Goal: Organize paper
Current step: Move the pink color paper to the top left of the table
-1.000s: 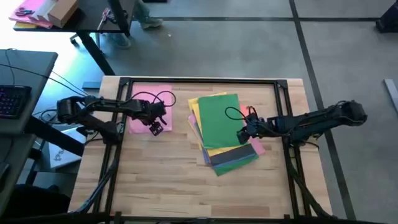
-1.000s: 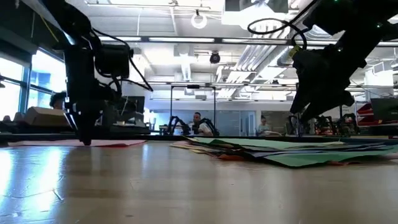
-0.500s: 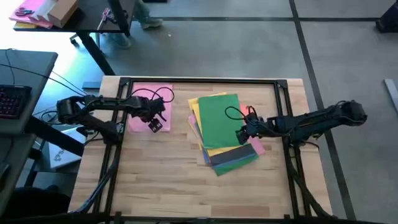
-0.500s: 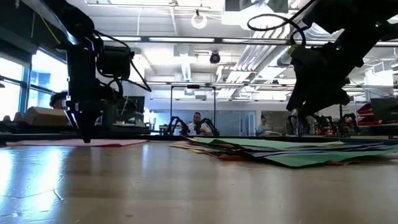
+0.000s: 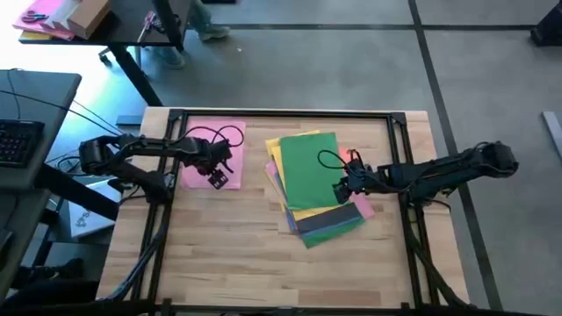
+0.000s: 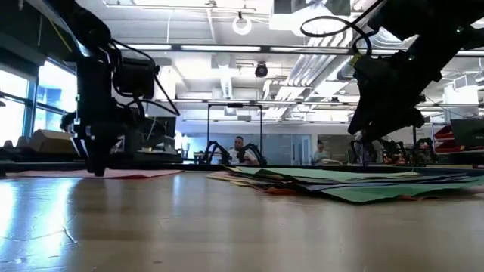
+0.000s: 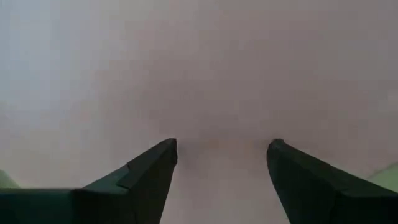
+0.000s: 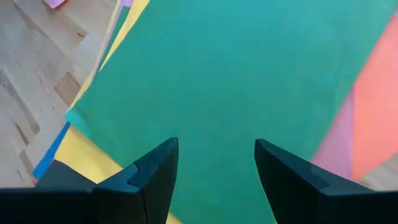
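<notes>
A single pink sheet (image 5: 200,149) lies flat at the table's far left. My left gripper (image 5: 219,179) stands over its near right corner, pointing down, open, with its fingertips (image 6: 98,171) right at the sheet's surface. A loose stack of paper lies mid-table with a green sheet (image 5: 307,167) on top. Yellow (image 5: 274,145), dark grey (image 5: 320,224) and pink (image 5: 362,209) edges stick out from under it. My right gripper (image 5: 341,190) hangs open above the green sheet's right edge, clear of the stack (image 6: 355,185). My left gripper points straight down at the pink sheet (image 7: 217,74), which fills its wrist view between the open fingers. I cannot tell whether the fingertips touch the sheet. The sheet lies flat on the table.
A dark frame (image 5: 290,114) runs around the table's edges. Bare wood (image 5: 263,263) spans the near half. A desk with a keyboard (image 5: 18,140) stands to the left, and a pink-and-yellow bundle with a box (image 5: 61,17) sits beyond the table.
My left gripper has shifted a little toward the table's left edge, staying low over the pink sheet. The pink sheet has shifted slightly; the stack has not moved.
</notes>
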You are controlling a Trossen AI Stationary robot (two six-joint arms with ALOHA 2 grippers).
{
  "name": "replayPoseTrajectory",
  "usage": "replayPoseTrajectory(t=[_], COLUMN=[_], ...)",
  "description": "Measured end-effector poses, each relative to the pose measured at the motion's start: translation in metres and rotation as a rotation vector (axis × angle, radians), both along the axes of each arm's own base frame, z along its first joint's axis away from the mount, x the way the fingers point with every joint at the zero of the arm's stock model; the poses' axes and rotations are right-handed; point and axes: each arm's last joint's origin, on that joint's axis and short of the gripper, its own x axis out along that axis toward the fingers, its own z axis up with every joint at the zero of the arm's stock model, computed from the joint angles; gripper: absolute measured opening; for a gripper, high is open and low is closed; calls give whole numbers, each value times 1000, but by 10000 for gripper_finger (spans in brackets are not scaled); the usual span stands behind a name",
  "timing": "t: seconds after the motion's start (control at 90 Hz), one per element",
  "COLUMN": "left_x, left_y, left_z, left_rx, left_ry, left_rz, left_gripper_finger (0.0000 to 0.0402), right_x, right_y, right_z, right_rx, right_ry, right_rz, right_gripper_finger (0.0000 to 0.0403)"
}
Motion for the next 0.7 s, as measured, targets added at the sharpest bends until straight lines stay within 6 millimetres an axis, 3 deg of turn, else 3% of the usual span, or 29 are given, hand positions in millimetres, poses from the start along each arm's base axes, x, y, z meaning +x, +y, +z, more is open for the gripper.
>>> replayPoseTrajectory(t=[0.7], left_x=[-12], left_y=[11], left_z=[8], left_rx=[11], left_ry=[19], left_rz=[88], left_gripper_finger=[236], right_x=[0], right_y=[0], right_z=[0], right_rx=[1], right_ry=[-4], right_rz=[1], right_gripper_finger=[199])
